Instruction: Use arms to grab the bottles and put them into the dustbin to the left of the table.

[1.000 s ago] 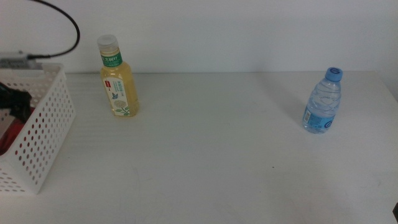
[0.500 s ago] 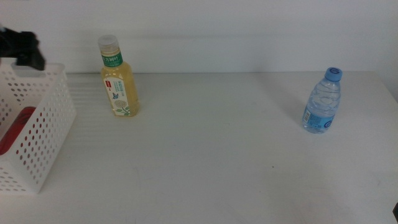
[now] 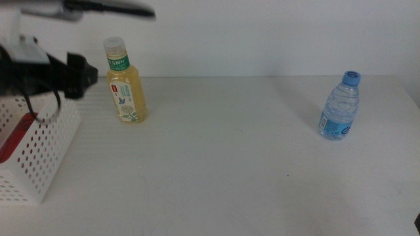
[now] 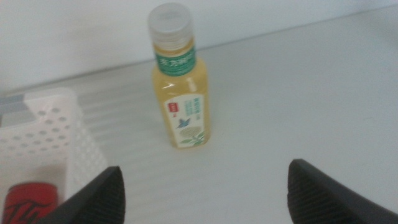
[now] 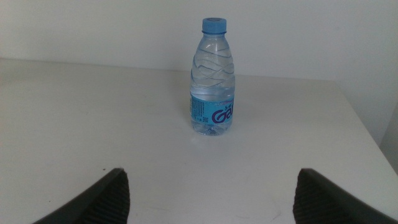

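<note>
Left hand [image 4: 202, 196]: seen in the middle view [image 3: 72, 75] above the far rim of the basket, at the counter's left end; jaws spread wide, nothing held between them. In the left wrist view the yellow bottle is framed in the gap between the jaws, well clear of both.

Right hand [image 5: 211, 196]: jaws spread wide and empty in the right wrist view, directed at the water bottle, which stands apart from them; in the middle view the hand itself is not clearly made out.

Yellow drink bottle [image 3: 125, 82]: upright on the counter near its far edge, just beside the basket; white cap, green neck band, green-and-white label [image 4: 180, 93].

Basket [image 3: 39, 157]: white plastic, walls perforated with round holes, placed at the counter's left edge; also recorded in the left wrist view [image 4: 50, 134].

Red can [image 4: 28, 202]: lying inside the basket; seen through the perforated wall in the middle view [image 3: 13, 141].

Water bottle [image 3: 341, 106]: small, clear, blue cap and blue label, upright towards the counter's right side, well apart from the yellow bottle [image 5: 213, 78].

Counter [image 3: 230, 164]: plain off-white top carrying both bottles and the basket.
</note>
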Available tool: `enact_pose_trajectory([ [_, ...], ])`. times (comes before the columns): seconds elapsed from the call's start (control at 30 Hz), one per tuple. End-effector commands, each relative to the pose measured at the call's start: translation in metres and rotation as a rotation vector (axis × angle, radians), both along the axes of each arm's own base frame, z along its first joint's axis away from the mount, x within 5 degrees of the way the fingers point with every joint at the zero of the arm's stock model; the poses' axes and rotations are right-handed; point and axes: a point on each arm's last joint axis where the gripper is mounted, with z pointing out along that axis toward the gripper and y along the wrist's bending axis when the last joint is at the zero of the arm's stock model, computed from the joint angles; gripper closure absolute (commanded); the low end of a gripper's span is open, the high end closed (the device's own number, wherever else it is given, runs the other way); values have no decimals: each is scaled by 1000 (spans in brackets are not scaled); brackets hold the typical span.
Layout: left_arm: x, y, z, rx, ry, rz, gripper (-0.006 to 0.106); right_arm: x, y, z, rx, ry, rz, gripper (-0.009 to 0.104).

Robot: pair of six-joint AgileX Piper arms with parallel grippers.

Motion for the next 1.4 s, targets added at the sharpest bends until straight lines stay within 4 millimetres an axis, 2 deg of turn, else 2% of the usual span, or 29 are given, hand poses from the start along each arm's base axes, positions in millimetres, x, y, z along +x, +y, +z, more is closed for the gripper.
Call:
enact_pose_trajectory([
  [0.0, -10, -5, 10, -52, -183, 2, 20, -2, -1, 11, 0, -112, -5, 25],
  [0.37, -34, -11, -66, -125, -374, 32, 21, -2, -1, 11, 0, -112, -5, 25],
  [0.5, -44, -8, -80, -117, -488, 38, 21, -2, -1, 11, 0, -112, -5, 25],
  [0.63, -50, -3, -94, -149, -500, 72, 19, -2, -1, 11, 0, -112, -5, 25],
  [0.8, -39, -5, -109, -144, -478, 80, 10, -2, -1, 11, 0, -112, -5, 25],
  [1.1, -13, -12, -132, -175, -587, 80, 10, -2, -1, 11, 0, -112, -5, 25],
  [1.37, 31, -23, -149, -168, -569, 88, 10, -2, -1, 11, 0, -112, -5, 25],
])
